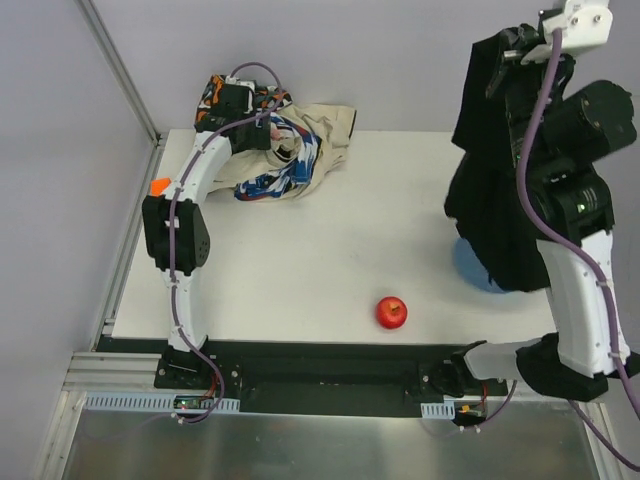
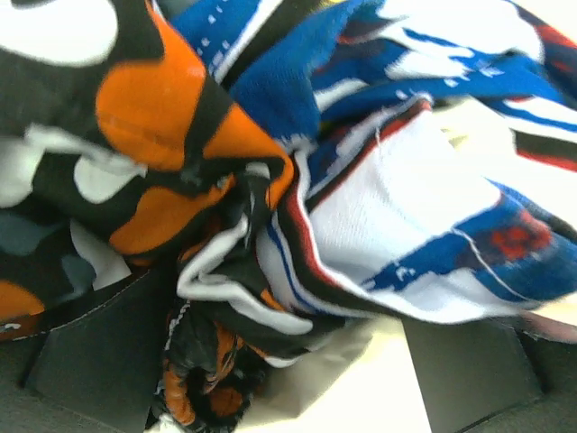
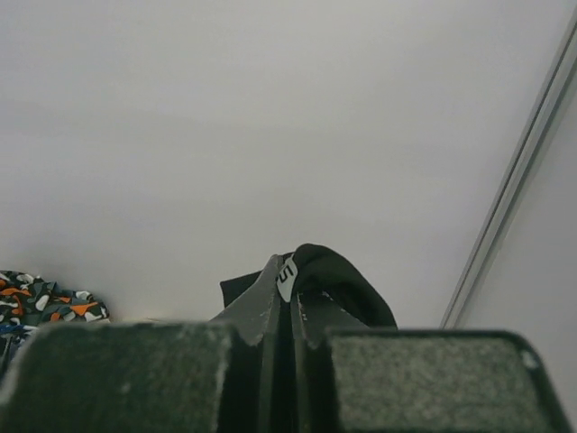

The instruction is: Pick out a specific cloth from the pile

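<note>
From above, the right pincer (image 1: pixel 515 50) is up high and bites the black cloth (image 1: pixel 490 200), which hangs down below it (over a blue plate (image 1: pixel 468 268)). The left pincer (image 1: pixel 270 135) sits on the pile (image 1: pixel 300 150). Its own camera shows its jaws wide apart, with an orange patterned cloth (image 2: pixel 153 117) and a blue striped cloth (image 2: pixel 406 216) right in front. The right camera shows the black cloth squeezed between the closed fingers (image 3: pixel 135 379).

We find one small white tag (image 3: pixel 288 271) on the black cloth (image 3: pixel 338 284), bearing a single dark character, S or 5. We read nothing else anywhere.
</note>
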Action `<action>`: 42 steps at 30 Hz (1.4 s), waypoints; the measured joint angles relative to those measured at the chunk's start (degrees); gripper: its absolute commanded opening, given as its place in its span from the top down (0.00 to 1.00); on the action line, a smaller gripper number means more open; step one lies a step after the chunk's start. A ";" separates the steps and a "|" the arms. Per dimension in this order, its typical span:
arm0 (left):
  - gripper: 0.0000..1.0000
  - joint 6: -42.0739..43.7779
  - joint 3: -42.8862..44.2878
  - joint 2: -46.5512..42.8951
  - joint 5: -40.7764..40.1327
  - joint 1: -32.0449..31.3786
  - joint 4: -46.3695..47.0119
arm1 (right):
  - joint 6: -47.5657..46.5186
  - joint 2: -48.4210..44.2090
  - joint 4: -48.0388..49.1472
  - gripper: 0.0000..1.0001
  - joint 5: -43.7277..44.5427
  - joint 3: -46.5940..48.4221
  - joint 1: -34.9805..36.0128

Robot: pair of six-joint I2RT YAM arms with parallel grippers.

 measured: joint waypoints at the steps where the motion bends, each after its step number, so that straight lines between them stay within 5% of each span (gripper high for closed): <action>1: 0.01 -0.15 -0.98 -1.64 2.25 0.15 -0.63 | 1.16 1.49 0.02 1.00 -0.92 0.87 -1.81; 10: 0.01 -3.13 -9.16 -22.05 17.16 -0.24 -2.56 | 15.02 15.08 0.07 0.99 -11.30 5.99 -16.98; 16: 0.01 -4.44 -13.92 -33.73 21.86 -1.73 -2.49 | 20.98 17.38 3.13 1.00 -14.73 -2.73 -20.90; 33: 0.01 -14.19 -36.52 -41.64 19.61 -3.61 0.66 | 26.62 29.94 9.94 0.99 -20.11 -1.90 -23.82; 42: 0.01 -21.11 -55.87 -56.59 14.60 -3.87 5.90 | 39.69 30.64 18.03 0.98 -26.80 -32.06 -24.72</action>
